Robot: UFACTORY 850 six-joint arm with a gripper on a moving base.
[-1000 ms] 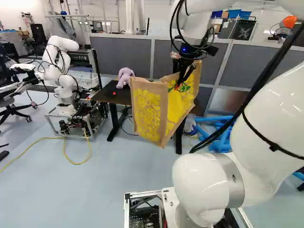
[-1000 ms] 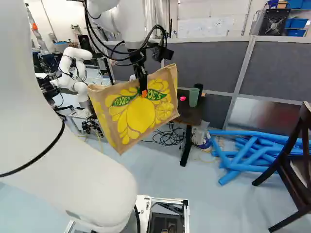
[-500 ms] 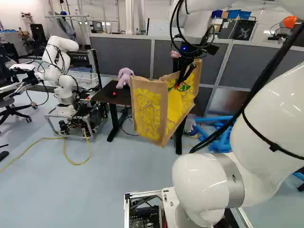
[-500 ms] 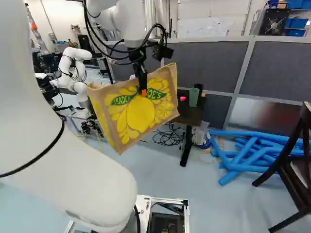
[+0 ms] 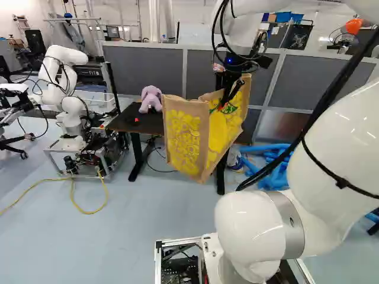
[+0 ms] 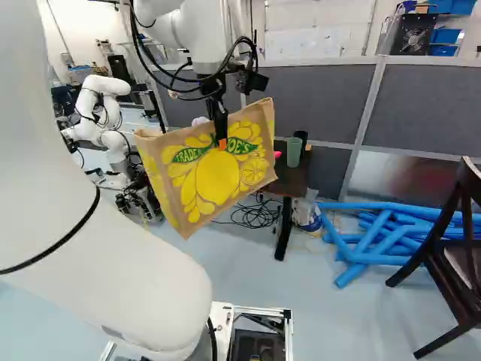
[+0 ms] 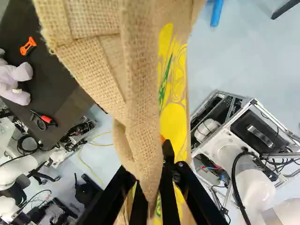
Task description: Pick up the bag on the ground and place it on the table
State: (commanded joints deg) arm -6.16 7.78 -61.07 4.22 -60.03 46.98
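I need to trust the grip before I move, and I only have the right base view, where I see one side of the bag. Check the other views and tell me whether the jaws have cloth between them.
Observer: They do. The wrist view shows a fold of the bag running down between the two jaws, one on each side of it.

Operator: Good. Now name one thing on the table that the bag hides from me.

Observer: A small red-and-black object. The wrist view shows it lying on the table, near the purple plush toy; I can't tell what it is.
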